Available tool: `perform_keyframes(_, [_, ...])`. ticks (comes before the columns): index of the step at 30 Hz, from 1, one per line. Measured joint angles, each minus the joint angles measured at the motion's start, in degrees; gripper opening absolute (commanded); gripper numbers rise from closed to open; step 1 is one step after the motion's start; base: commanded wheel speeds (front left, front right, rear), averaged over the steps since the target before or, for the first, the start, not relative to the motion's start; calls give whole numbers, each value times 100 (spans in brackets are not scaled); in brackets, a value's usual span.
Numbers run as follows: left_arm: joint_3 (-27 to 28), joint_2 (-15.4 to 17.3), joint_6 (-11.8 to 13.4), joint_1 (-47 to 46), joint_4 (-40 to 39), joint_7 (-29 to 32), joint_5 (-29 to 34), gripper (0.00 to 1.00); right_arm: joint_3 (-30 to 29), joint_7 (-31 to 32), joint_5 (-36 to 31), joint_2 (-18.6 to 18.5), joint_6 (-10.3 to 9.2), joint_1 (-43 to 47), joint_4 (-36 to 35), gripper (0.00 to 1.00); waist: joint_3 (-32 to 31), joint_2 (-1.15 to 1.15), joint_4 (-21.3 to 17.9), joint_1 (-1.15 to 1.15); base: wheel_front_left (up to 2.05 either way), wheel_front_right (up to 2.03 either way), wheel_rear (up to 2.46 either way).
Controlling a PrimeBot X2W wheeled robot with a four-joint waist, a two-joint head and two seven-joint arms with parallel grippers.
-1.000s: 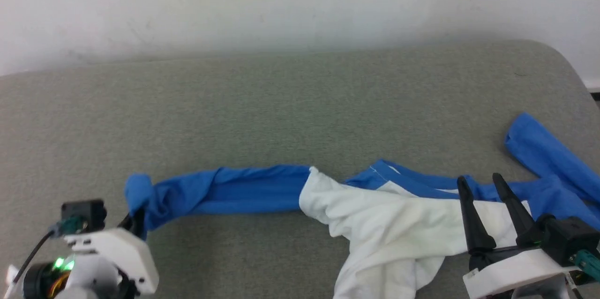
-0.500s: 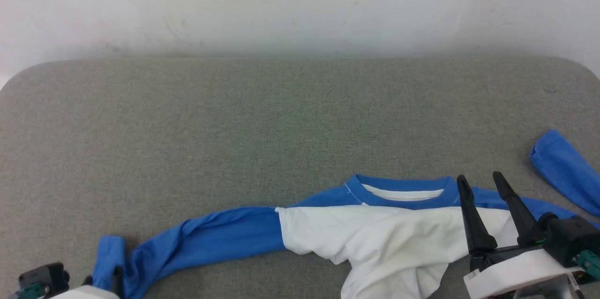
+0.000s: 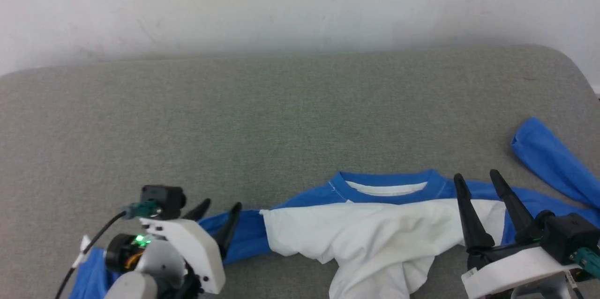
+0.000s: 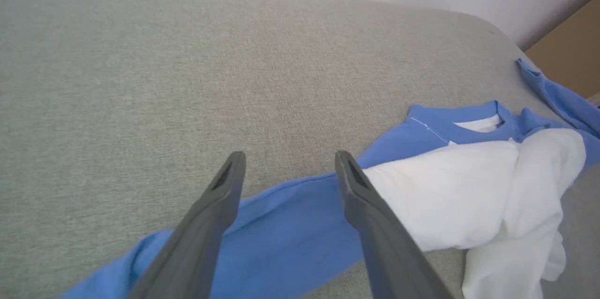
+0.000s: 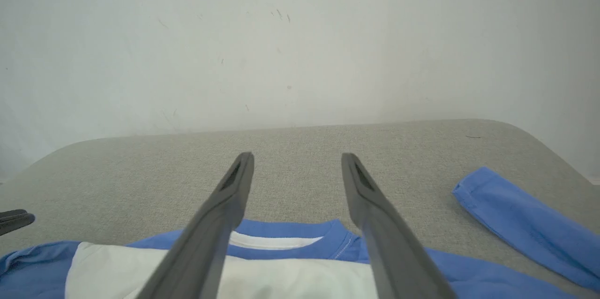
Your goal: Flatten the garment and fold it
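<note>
The garment (image 3: 375, 228) lies rumpled along the near edge of the grey table (image 3: 281, 116) (one blue sleeve by its right edge). Above the table's near left, the left gripper (image 3: 222, 204) spreads its fingers, empty; above its near right, the right gripper (image 3: 476, 175) does likewise.

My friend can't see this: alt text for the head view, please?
A white T-shirt with blue sleeves lies rumpled along the near edge of a grey padded surface. The left gripper, open, is over one sleeve; the right gripper, open, beside the collar.
</note>
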Motion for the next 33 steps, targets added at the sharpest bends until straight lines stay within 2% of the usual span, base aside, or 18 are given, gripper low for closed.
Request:
perform_keyframes(5, [-370,-189,-278,-178,343,464,-227,100,-9,-3,3,0,0,-47,11,100,34,0,-189,0,0,0,0])
perform_keyframes(12, [-592,-322,-396,-207,672,697,-356,100,-13,-12,24,0,0,-47,46,100,113,0,-346,0,0,0,0])
perform_keyframes(13, [-610,-353,-435,-228,711,702,-404,97,-14,-20,33,-1,0,-47,52,100,126,0,-353,0,0,0,0])
perform_keyframes(14, [-631,-383,-476,-260,739,694,-436,9,-11,-40,49,-1,0,-48,59,100,136,0,-358,0,0,0,0])
perform_keyframes(15, [-651,-394,-490,-285,754,672,-439,0,-4,-43,64,-1,0,-51,74,100,140,0,-365,0,0,0,0])
perform_keyframes(21, [-702,-320,-475,12,315,467,-404,0,-40,-59,65,0,0,-45,160,100,51,0,-352,0,0,0,0])
perform_keyframes(28, [-891,-171,-16,1363,-527,776,-443,0,-112,-45,62,-1,0,60,213,100,-72,0,-121,-1,0,0,0])
perform_keyframes(33, [-928,-183,277,1806,-528,817,-445,0,-116,-29,57,-1,0,70,209,100,-124,0,80,-1,0,0,0])
